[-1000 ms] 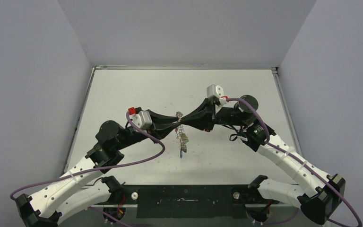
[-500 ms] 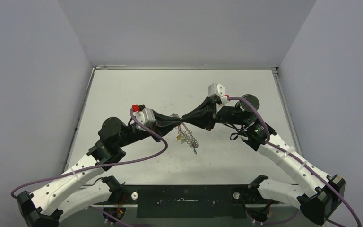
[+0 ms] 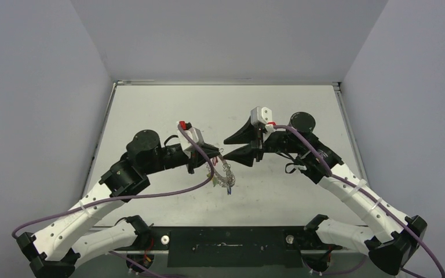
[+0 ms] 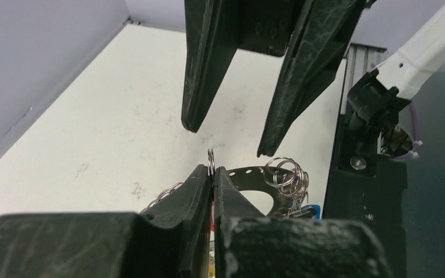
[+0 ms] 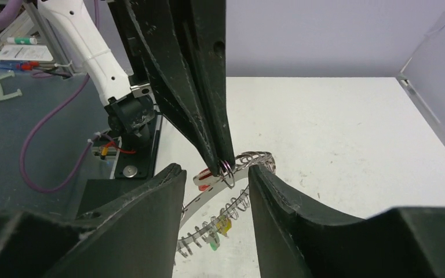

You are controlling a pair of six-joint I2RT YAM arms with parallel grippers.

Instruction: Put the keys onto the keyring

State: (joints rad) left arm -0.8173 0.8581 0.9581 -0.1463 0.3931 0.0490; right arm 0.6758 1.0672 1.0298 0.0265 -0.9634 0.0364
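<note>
Backing off from where both arms were meeting a second ago, the right gripper point(image 3: 225, 148) is now standing with its black fingers spread wide and holding nothing. I am keeping the left gripper point(image 4: 212, 174) pressed together on one small wire loop point(image 5: 227, 170) at the rim of the flat grey metal keyring point(image 4: 248, 172). That keyring is dangling below the left fingertips, just in front of the open right jaws and over the white tabletop point(image 3: 150, 110). Whether its low edge is touching the surface I cannot tell.

A red oblong plastic tag point(image 5: 204, 176) is hanging just beside the pinched loop, and a blue oblong tag point(image 3: 229, 190) is showing at the bottom of the bunch. A yellow tag point(image 5: 226, 225) and a green tag point(image 5: 213, 245) are sitting further round the ring. Whether either key is properly threaded is too small to read.

I am judging this hold as thin. Only the fingertips are biting the wire, so a swing of the hanging ring or a nudge from the right fingers could twist it free and drop the lot. Closing the right fingers from here could also catch the wrong loop or strike the left fingertips, which are very near. No container is appearing in any view.
</note>
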